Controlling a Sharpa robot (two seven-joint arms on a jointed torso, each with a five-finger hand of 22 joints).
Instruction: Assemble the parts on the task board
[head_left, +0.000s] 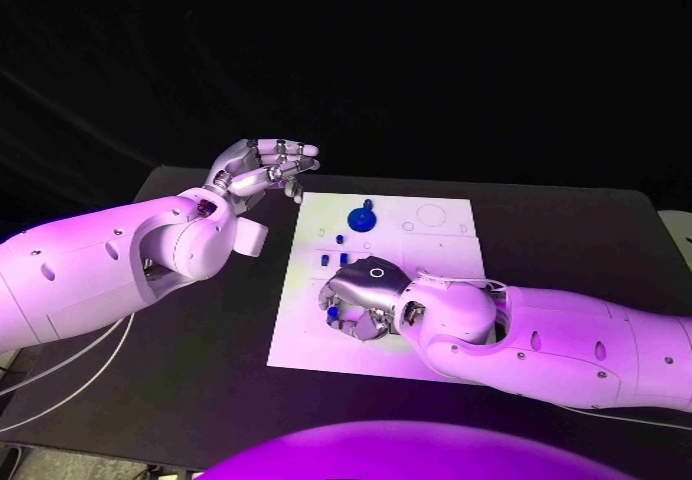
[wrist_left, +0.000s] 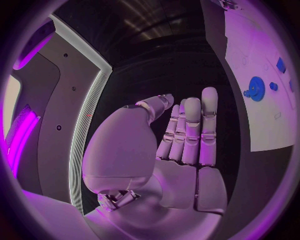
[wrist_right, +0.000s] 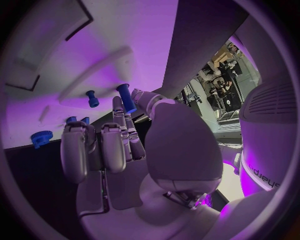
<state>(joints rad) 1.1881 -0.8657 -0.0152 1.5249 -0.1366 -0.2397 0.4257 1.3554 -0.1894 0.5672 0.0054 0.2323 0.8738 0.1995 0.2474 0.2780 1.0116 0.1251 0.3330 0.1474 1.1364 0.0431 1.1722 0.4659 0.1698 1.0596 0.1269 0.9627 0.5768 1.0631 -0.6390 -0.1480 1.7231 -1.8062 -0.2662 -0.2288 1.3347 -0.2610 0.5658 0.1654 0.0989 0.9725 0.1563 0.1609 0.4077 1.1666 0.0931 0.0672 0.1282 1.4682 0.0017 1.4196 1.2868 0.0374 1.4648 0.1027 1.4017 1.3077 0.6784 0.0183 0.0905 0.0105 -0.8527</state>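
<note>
The black table (head_left: 188, 340) carries the white task board (head_left: 433, 245) at its middle, with the two white arms brought in from either side

The right arm (head_left: 577, 335) is laid across the near half of the board, so that the right hand (head_left: 361, 295) is placed palm-down over the lower left portion of the plate. In the right wrist view a blue peg (wrist_right: 125, 97) is seen upright between the thumb and a fingertip of that hand, so the hand is judged to be letting go of this part; whether the peg is already standing in a hole cannot be told

The left arm (head_left: 101, 265) is held off the board, beside its left edge, presumably to keep the work area free for the other arm. The left hand (head_left: 264, 167) is raised above the table near the board's far left corner; in the left wrist view its fingers are straight and together with nothing in them, so it is unladen

On the board, a blue gear (head_left: 362, 216) lies in the far half, near two outlined circles (head_left: 430, 213). Smaller blue parts (head_left: 330, 259) lie just beyond the right hand. A further small blue peg (wrist_right: 92, 99) stands near the one being let go
</note>
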